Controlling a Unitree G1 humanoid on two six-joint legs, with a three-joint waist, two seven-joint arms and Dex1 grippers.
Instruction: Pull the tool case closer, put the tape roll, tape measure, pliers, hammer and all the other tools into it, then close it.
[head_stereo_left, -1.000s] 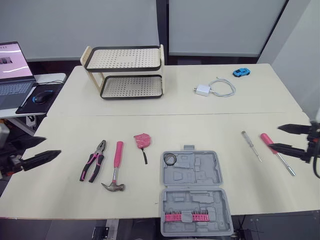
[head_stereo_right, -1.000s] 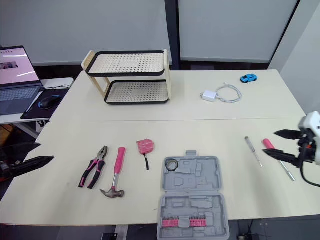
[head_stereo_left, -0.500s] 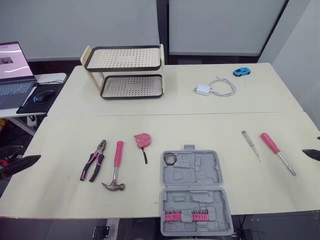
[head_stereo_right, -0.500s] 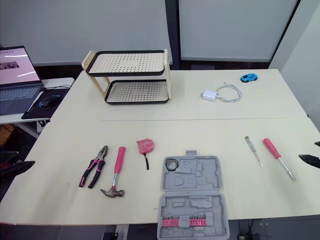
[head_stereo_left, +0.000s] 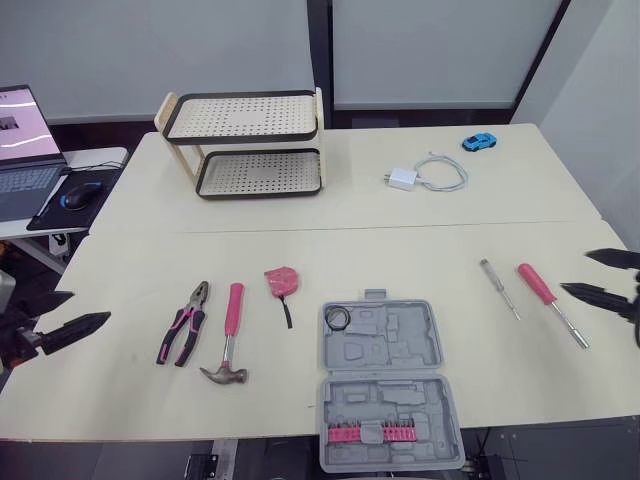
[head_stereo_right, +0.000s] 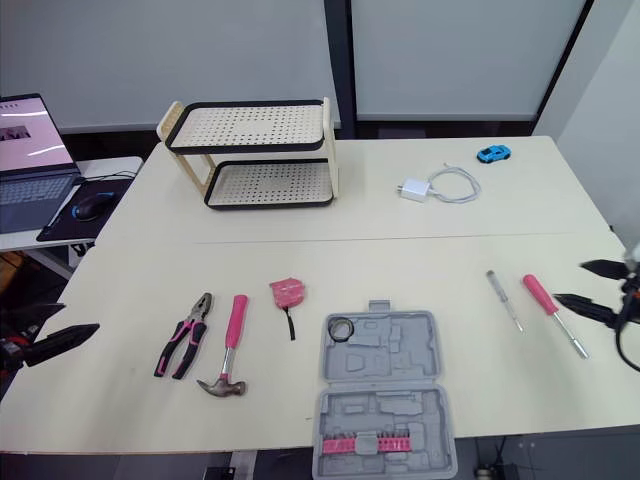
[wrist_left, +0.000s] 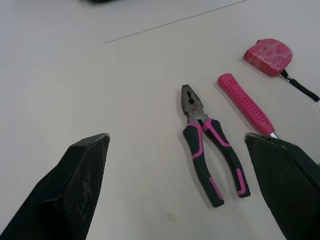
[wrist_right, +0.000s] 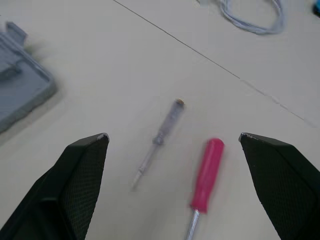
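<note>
Left gripper (head_stereo_left: 90, 307) hovered at the left edge of the surface (head_stereo_left: 400, 250), jaws apart, near the pliers (head_stereo_left: 183, 323). Right gripper (head_stereo_left: 575, 270) hovered, jaws apart, just beside the pink screwdriver (head_stereo_left: 540, 286). The tool case (head_stereo_left: 440, 345) lay open at the near edge, with the hammer (head_stereo_left: 230, 330) to its left.

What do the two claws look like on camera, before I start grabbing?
Both the left claw and the right claw have two black fingers, broad at the base and tapering to pointed tips, with finely dimpled pads.
</note>
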